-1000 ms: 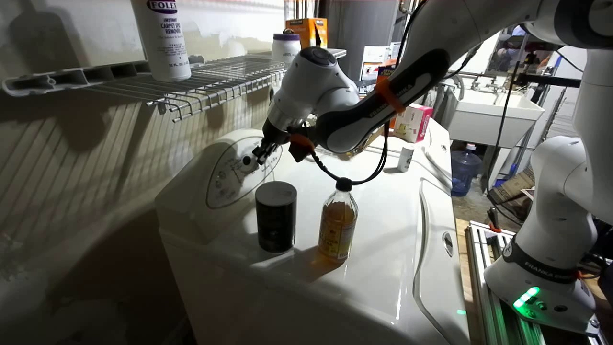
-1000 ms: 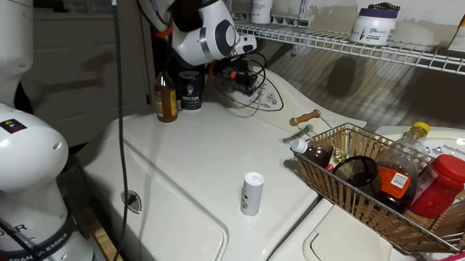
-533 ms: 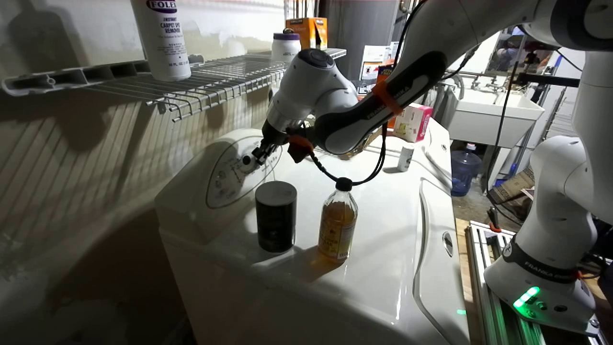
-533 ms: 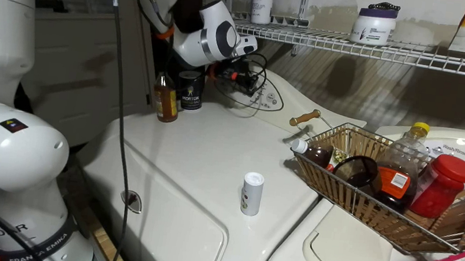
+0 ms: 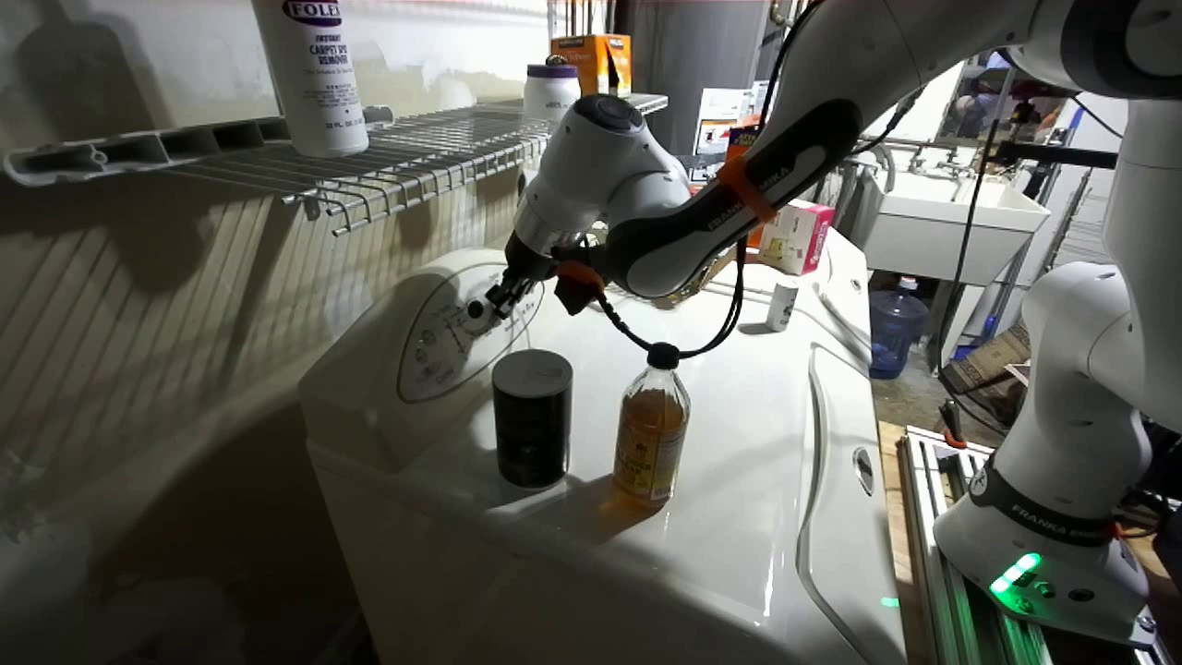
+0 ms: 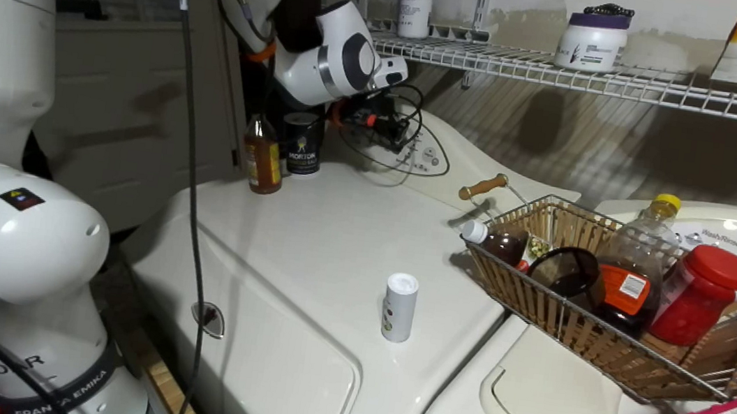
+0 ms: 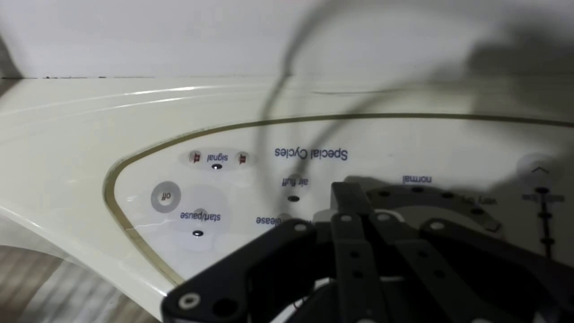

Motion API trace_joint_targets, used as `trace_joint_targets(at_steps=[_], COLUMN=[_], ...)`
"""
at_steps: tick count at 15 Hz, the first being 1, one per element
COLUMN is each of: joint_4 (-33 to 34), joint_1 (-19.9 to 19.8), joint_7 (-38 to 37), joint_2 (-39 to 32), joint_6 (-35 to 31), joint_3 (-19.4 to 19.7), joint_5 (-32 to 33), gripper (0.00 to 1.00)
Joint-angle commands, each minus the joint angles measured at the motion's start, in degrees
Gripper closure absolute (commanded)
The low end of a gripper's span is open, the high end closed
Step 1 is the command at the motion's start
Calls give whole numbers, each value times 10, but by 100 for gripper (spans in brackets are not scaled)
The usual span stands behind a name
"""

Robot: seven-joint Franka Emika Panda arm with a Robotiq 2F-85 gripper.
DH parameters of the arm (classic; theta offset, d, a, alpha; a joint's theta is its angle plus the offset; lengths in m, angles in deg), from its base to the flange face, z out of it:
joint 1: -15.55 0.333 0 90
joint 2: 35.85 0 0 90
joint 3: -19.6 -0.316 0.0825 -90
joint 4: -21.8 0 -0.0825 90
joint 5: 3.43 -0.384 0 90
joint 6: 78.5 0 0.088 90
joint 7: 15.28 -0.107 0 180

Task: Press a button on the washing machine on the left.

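Observation:
The glossy white washing machine shows in both exterior views. Its pale oval control panel fills much of the wrist view, with the lettering upside down. There I see an off button, a start/pause button and an air fluff button. The round dial is partly hidden behind the fingers in the wrist view. My gripper is shut and empty, its tips close in front of the panel between air fluff and the dial. I cannot tell whether they touch it.
A dark salt can and an amber bottle stand on the machine near the panel. A white shaker and a filled basket stand farther along. A wire shelf overhangs the panel.
The arm has shifted very slightly since one second ago and looks still over the last half second. The gripper stays shut by the panel.

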Motion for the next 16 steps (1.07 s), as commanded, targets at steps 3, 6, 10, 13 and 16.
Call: trace_joint_targets(at_steps=[3,6,10,13,16], joint_4=[52,59,35,23,23], joint_1=[10,12,16,21,24], joint_7=[-43,-55,-40,-39,-44], joint_2=[-61,-68,-38,-18,-17], joint_6=[-65,-67,-22,-1,-2], joint_3=[25,28,20,20,23], joint_5=[24,18,10,13,18], gripper=[100,100,100,100,100])
